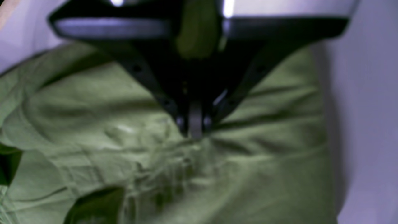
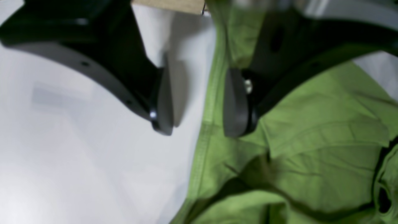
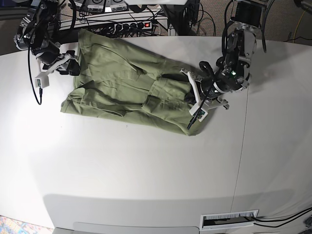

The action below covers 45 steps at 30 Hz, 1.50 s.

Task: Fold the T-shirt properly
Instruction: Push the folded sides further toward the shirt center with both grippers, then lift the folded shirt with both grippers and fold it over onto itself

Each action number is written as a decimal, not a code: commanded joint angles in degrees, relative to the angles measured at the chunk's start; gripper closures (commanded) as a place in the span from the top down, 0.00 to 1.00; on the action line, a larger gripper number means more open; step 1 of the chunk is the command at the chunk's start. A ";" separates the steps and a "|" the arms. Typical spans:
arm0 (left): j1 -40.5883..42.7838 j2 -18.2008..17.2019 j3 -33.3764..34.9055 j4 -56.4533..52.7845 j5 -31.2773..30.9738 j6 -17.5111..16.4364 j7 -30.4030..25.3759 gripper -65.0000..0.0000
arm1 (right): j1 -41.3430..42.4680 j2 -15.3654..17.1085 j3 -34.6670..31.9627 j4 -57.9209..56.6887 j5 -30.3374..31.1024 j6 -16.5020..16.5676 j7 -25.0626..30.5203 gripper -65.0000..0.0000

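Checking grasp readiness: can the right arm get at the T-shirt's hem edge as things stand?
Probably yes. The right gripper is open, straddling the T-shirt hem, one pad over the bare table, nothing between them.

Both wrist views are blurred, perhaps from motion; the base view is sharp, evenly bright, softly shadowed.

The T-shirt [image 3: 122, 83] is plain olive green with no print, darker in its folds and brighter, almost lime, in the right wrist view. The worktop [image 3: 146, 165] is white to pale grey, without pattern. The left pincer [image 1: 195, 124] is black with grey pads; the right pincer [image 2: 199, 102] is black with grey pads too.
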 commanded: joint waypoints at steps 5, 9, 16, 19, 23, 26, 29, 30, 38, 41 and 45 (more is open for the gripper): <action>1.09 -0.57 0.22 -1.05 2.84 -0.26 6.58 0.00 | 2.56 -1.55 -1.42 0.68 -0.52 0.13 -0.52 0.43; 1.11 -0.57 0.22 -1.05 2.86 -0.28 6.62 0.00 | 3.58 -1.53 -5.64 0.68 -3.32 0.04 -0.31 0.43; 1.09 -0.57 0.22 -1.05 2.89 -0.81 6.60 0.00 | 4.00 -1.66 -13.14 0.63 -7.15 -0.07 0.90 0.43; 1.09 -0.57 0.22 -1.05 2.89 -1.11 6.60 0.00 | 4.04 -2.38 -14.88 0.63 -8.13 -0.09 1.11 0.43; 1.09 -0.57 0.22 -1.05 2.89 -1.11 6.62 0.00 | 4.04 -3.45 -14.95 0.66 -8.37 -0.11 1.16 0.37; 1.11 -0.57 0.22 -1.05 2.86 -1.11 6.60 0.00 | 4.04 -3.41 -14.93 0.66 -8.33 -0.11 0.55 0.14; 1.09 -0.57 0.22 -1.05 2.71 -1.11 6.54 0.00 | 4.04 -3.41 -14.93 0.76 -7.32 -0.09 0.46 0.00; 1.09 -0.57 0.22 -1.05 2.38 -1.11 6.54 0.00 | 4.04 -3.41 -14.93 0.76 -6.95 -0.09 0.55 0.00; 1.14 -0.24 0.24 -1.05 -2.08 -2.21 6.64 0.00 | 4.04 -3.43 -14.93 5.51 -4.94 -0.04 1.38 0.00; 1.11 -0.24 1.29 -1.05 -5.79 -3.80 7.08 0.00 | 4.02 -3.41 -14.93 11.21 -6.27 -0.02 1.88 0.00; 1.11 -0.26 6.82 -1.05 -5.92 -3.87 7.08 0.00 | 4.02 -3.41 -14.93 14.97 -8.63 -0.04 3.69 0.00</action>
